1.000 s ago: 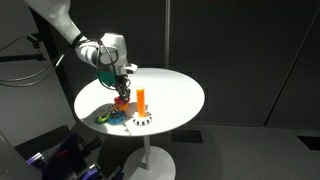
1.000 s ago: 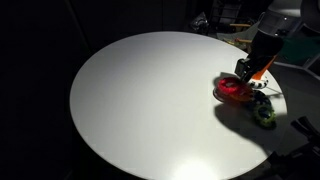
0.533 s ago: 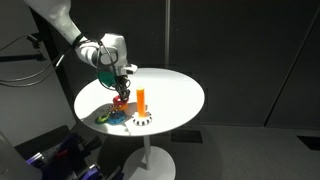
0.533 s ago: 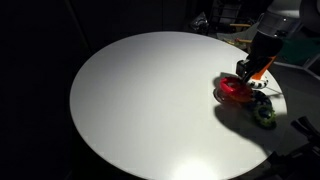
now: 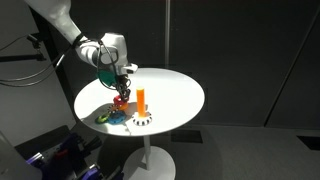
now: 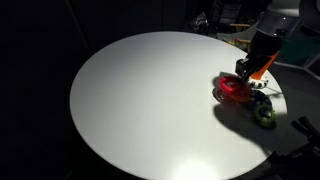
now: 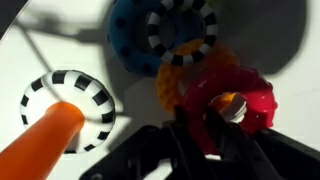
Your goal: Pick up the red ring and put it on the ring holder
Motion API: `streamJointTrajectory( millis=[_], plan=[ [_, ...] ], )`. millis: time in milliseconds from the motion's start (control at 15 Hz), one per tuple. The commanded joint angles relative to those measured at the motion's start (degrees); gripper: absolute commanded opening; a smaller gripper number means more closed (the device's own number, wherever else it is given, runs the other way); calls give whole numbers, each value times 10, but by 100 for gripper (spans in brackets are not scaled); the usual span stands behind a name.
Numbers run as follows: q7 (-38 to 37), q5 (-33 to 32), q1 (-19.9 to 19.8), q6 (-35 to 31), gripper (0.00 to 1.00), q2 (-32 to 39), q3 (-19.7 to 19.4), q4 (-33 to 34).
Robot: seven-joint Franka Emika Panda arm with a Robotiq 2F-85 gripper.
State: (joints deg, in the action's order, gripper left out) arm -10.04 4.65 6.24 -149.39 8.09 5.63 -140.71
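The hand (image 5: 121, 92) covers its own tips in both exterior views, but the wrist view shows them at the red ring, and it grips. The red ring (image 7: 252, 100) lies right at those tips, touching a yellow ring (image 7: 172, 88) at its 9 o'clock. The ring holder (image 7: 50, 140) stands farther out at 9 o'clock, cut off. Round white worktop (image 6: 140, 100) — dark room.

I read the red ring (image 7: 255, 100) as glossy, with bright highlights. The ring holder (image 7: 60, 122) beside it looks like smooth plastic. The table (image 6: 140, 100) under the holder is smooth white with a faint sheen.
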Motion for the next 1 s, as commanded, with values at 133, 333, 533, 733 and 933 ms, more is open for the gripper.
streamJointTrajectory(
  millis=[133,333,533,733,933],
  plan=[
    [-6,2,-2,13,8,-20,-5,18],
    [-1,6,-8,23,8,-34,-8,29],
    [5,9,-14,45,8,-50,-14,41],
    [13,12,-23,76,8,-69,-22,52],
    [21,17,-33,115,8,-90,-30,67]
  ],
)
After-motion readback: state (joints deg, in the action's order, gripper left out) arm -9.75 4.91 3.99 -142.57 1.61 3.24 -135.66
